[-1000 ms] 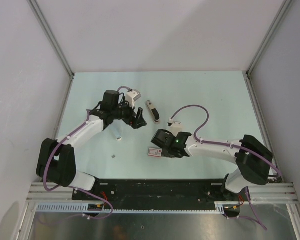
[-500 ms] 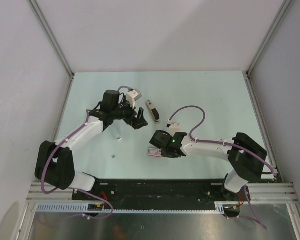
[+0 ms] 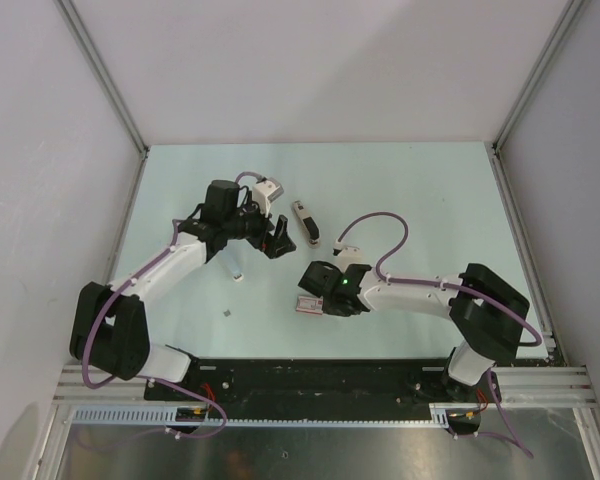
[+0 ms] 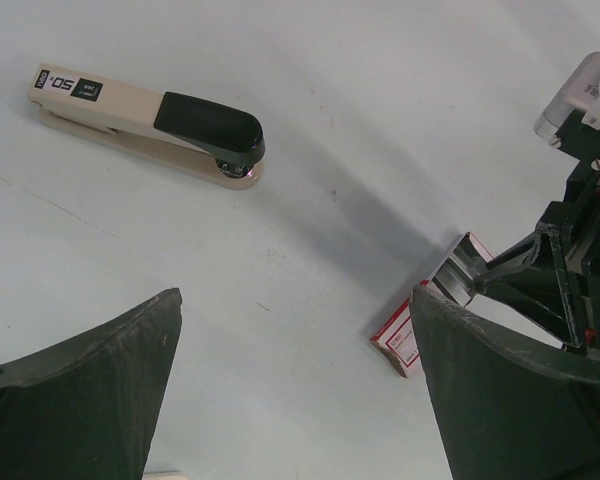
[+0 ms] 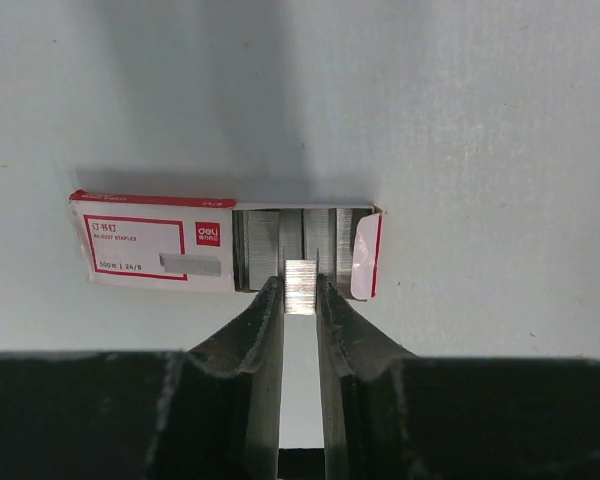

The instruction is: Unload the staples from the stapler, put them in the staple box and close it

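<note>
Between the right fingers: staples (image 5: pixel 301 287), one short grey strip, are sitting pinched at the tips.
Staples position: the strip is hanging at the open end of the staple box (image 5: pixel 155 245); I cannot tell if it is touching the box.
Right gripper (image 5: pixel 300 283): its fingers (image 5: pixel 265 330) are standing narrow and clamping the strip from both sides.
Staple box: it is lying flat on the counter (image 4: pixel 380 120), red and white, with its flap open and more grey strips showing inside.
Stapler (image 4: pixel 150 125): it is lying closed on the counter, beige with a black top, well apart from the box.
Left gripper (image 4: pixel 295 310): it is hovering over bare counter between stapler and box, fingers (image 4: pixel 110 380) spread wide, gripping nothing.
Tiny bit (image 3: pixel 238 277): one is lying on the counter near the left arm, too small to identify.
</note>
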### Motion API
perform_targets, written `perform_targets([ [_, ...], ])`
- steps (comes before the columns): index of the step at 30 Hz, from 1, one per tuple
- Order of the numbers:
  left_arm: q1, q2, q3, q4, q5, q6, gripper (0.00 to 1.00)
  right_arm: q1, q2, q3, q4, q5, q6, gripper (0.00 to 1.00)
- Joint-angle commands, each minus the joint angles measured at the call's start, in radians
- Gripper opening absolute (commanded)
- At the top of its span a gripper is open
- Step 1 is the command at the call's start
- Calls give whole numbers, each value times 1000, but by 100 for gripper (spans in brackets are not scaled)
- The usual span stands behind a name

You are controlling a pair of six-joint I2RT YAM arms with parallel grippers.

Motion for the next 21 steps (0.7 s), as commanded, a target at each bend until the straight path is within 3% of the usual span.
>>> perform_targets([
  [1,-8,-41,-8,22,25,58,99,-5,12,36,12,11,20,4],
  [21,-10,-56,-8,22,20,63,99,-12,25,36,17,-6,15,6],
])
